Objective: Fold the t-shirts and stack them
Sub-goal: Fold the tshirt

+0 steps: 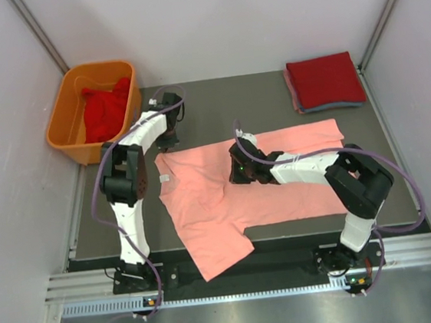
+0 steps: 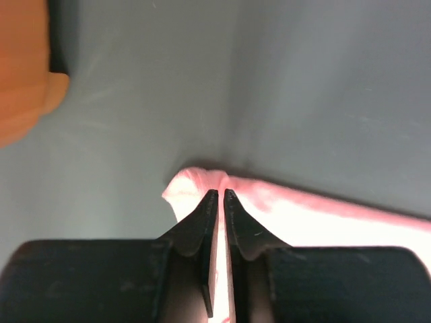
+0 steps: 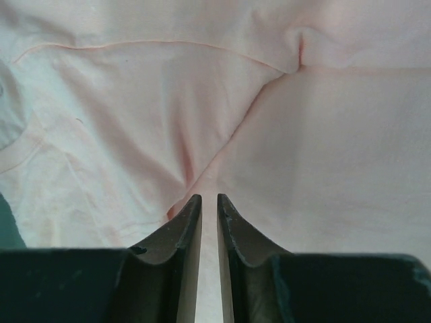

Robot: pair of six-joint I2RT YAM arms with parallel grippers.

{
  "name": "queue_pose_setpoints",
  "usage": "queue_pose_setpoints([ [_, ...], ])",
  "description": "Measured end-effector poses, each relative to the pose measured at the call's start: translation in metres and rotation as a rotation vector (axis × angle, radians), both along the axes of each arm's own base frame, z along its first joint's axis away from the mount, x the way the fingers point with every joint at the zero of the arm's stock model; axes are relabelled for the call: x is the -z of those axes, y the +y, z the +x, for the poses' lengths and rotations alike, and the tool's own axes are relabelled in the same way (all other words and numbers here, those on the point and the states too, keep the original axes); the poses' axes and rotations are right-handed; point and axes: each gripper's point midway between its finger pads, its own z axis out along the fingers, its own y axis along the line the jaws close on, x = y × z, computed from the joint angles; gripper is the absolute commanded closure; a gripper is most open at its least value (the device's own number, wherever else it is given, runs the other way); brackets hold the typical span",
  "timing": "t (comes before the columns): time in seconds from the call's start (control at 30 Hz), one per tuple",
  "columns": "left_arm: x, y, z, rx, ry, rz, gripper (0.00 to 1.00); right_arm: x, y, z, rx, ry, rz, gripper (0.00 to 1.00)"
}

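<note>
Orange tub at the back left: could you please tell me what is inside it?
A crumpled red garment lies inside the orange tub, heaped toward its right wall, with bare floor on the left. Anything beneath that heap is covered.

Left arm (image 1: pixel 129 178) stretched forward, right arm (image 1: pixel 308 165) bent inward. Left claw (image 2: pixel 219 194) and right claw (image 3: pixel 209 197): jaws a narrow slit apart.

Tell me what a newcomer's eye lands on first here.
The salmon-pink cotton t-shirt spread mid-table, with the left tool at its far-left corner and the right tool on its middle. Next, the orange plastic tub holding red cloth at far left, and the folded red-topped stack at far right.
</note>
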Motion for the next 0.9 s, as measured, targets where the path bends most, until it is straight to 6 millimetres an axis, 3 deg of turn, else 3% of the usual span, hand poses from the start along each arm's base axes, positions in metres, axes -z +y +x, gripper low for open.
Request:
queue_pose_setpoints([
  [0.1, -0.017, -0.007, -0.004, 0.025, -0.011, -0.023, 0.80, -0.008, 0.001, 0.000, -0.003, -0.006, 0.018, 0.77],
  [0.2, -0.037, -0.021, -0.022, 0.068, -0.038, -0.070, 0.78, -0.016, 0.000, 0.002, 0.004, -0.009, 0.039, 0.72],
  [0.37, -0.051, -0.053, -0.096, 0.166, -0.014, -0.216, 0.75, -0.020, -0.010, 0.015, 0.041, 0.006, 0.073, 0.68],
  [0.43, -0.045, -0.069, -0.128, 0.206, 0.011, -0.279, 0.73, -0.020, -0.015, 0.021, 0.064, 0.013, 0.090, 0.69],
  [0.6, -0.018, -0.100, -0.184, 0.252, 0.087, -0.378, 0.71, -0.017, -0.022, 0.025, 0.083, 0.026, 0.106, 0.69],
  [0.73, -0.002, -0.116, -0.207, 0.243, 0.111, -0.442, 0.70, -0.013, -0.021, 0.021, 0.082, 0.035, 0.123, 0.69],
  [0.9, 0.009, -0.127, -0.215, 0.207, 0.090, -0.497, 0.67, -0.004, -0.022, 0.014, 0.075, 0.059, 0.135, 0.69],
])
